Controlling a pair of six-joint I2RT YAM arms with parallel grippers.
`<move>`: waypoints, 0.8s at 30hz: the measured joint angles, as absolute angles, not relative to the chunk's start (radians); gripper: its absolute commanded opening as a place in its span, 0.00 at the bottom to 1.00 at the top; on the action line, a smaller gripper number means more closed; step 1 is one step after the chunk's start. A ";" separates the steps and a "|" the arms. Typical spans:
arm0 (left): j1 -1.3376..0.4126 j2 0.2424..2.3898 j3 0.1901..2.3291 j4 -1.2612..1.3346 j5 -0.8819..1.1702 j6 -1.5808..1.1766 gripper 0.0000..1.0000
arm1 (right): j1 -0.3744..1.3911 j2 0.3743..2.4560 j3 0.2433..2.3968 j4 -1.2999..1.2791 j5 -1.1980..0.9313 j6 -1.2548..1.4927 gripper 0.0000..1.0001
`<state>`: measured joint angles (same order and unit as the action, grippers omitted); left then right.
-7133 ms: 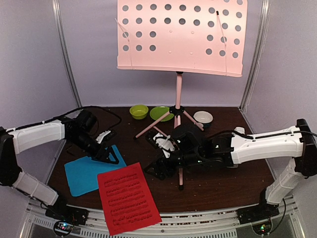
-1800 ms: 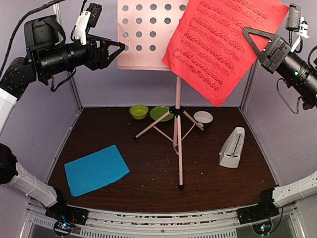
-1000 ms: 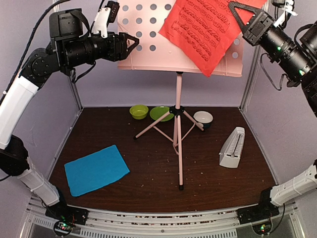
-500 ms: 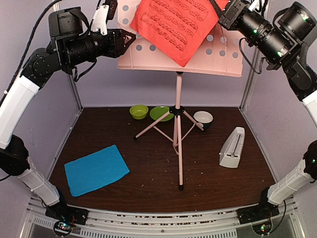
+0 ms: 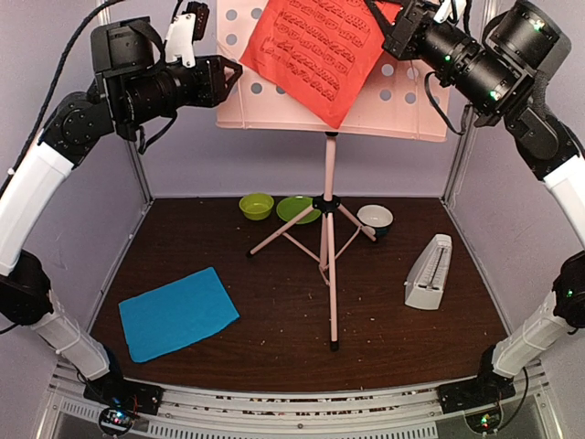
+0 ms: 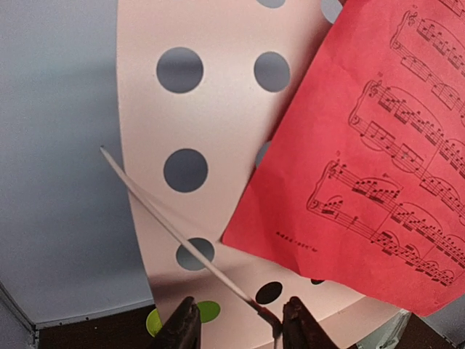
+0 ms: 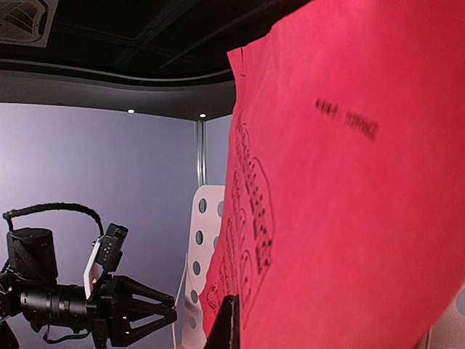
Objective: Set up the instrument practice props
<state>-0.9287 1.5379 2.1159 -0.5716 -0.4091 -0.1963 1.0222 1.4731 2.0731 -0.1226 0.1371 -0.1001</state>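
**A:** Where is the red paper sheet of printed music (image 5: 315, 55)?

**B:** Up at twelve o'clock in the overhead view. It hangs skewed like a diamond in front of the pale pink perforated music stand (image 5: 416, 101), overlapping the desk but not squared on the ledge. The right gripper (image 5: 386, 23) pinches the sheet's two-o'clock corner, fingers closed on the paper. I'd say a corner hold lets such a thin, limp page drape against the smooth, hole-punched plate.

**A:** And the other arm?

**B:** The left gripper (image 6: 240, 323) hovers at nine o'clock of the sheet, by the desk's left edge. Its jaws stand partly apart and hold nothing, with the middle bend of the thin white wire page retainer (image 6: 182, 236) between them. My guess is it's placed there to lift that springy wire so the page can slip beneath.

**A:** The rest?

**B:** On the dark brown table (image 5: 274, 357), the cyan paper sheet (image 5: 176, 313) lies flat at eight o'clock from the tripod legs. The white pyramid-shaped metronome (image 5: 430, 273) stands upright at four o'clock; I cannot tell whether its cover is on. Both sit well apart from the stand's slim tube legs.
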 measured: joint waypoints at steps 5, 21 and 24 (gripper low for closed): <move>-0.929 1.534 2.105 -0.568 -0.415 -0.212 0.40 | 1.021 1.476 2.075 -0.123 0.139 -0.110 0.00; -0.928 1.585 2.136 -0.531 -0.371 -0.214 0.11 | 1.021 1.522 2.093 -0.123 0.139 -0.133 0.00; -0.928 1.584 2.135 -0.516 -0.365 -0.211 0.05 | 1.021 1.524 2.099 -0.123 0.139 -0.134 0.00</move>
